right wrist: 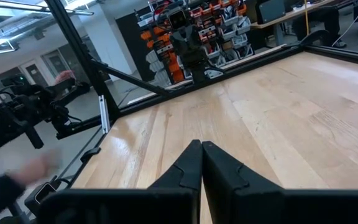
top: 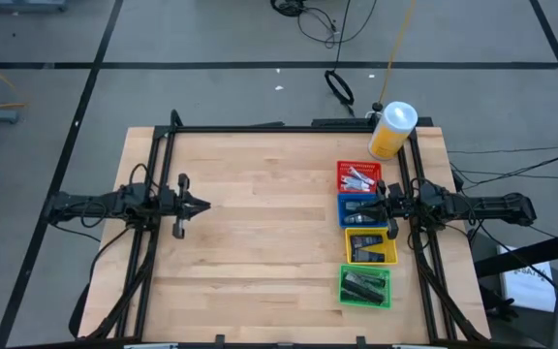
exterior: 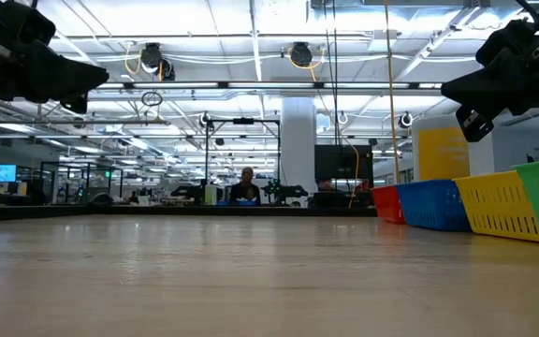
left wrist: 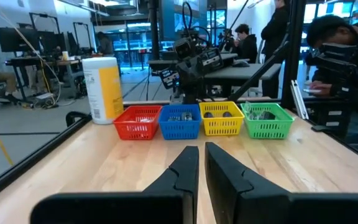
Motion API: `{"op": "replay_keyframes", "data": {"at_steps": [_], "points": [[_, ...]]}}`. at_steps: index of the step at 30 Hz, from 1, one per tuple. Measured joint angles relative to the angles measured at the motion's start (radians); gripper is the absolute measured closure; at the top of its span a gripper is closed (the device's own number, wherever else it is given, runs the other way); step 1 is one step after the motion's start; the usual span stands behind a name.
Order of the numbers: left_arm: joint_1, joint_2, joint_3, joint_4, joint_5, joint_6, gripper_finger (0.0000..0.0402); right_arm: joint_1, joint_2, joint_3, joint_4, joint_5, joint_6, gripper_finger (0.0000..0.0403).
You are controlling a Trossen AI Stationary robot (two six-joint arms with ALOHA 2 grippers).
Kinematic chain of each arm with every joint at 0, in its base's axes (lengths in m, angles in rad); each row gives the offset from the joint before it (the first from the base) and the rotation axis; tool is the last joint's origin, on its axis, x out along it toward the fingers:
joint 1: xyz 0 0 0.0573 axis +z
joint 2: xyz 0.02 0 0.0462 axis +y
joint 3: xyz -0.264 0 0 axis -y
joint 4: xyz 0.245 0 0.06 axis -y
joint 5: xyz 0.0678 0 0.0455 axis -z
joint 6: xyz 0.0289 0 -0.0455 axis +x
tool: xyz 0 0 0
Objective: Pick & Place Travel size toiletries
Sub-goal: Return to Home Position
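The travel size toiletries lie in four small baskets in a row along the table's right side. White and silvery ones (top: 358, 177) are in the red basket. Clear, greyish ones are in the blue basket, and dark ones fill the yellow (top: 366, 244) and green (top: 364, 286) baskets. My right gripper (top: 376, 206) hovers shut above the blue basket's left part and holds nothing; its fingers (right wrist: 202, 152) point across bare wood. My left gripper (top: 204, 205) is shut and hangs above the table's left half, pointing at the baskets (left wrist: 201, 119).
A large yellow canister with a white lid (top: 392, 130) stands at the far right corner, behind the red basket (left wrist: 139, 122). A black frame (top: 260, 128) runs along the table's edges. Bare wood (top: 269, 233) spans the middle. People stand beyond the table (left wrist: 279, 37).
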Motion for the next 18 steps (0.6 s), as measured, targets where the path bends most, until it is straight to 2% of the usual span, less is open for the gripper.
{"op": "replay_keyframes", "data": {"at_steps": [18], "points": [[0.001, 0.035, -0.002, 0.032, -0.002, -0.002, 0.0371, 0.000, 0.000, 0.000, 0.000, 0.000, 0.000, 0.0399]]}}
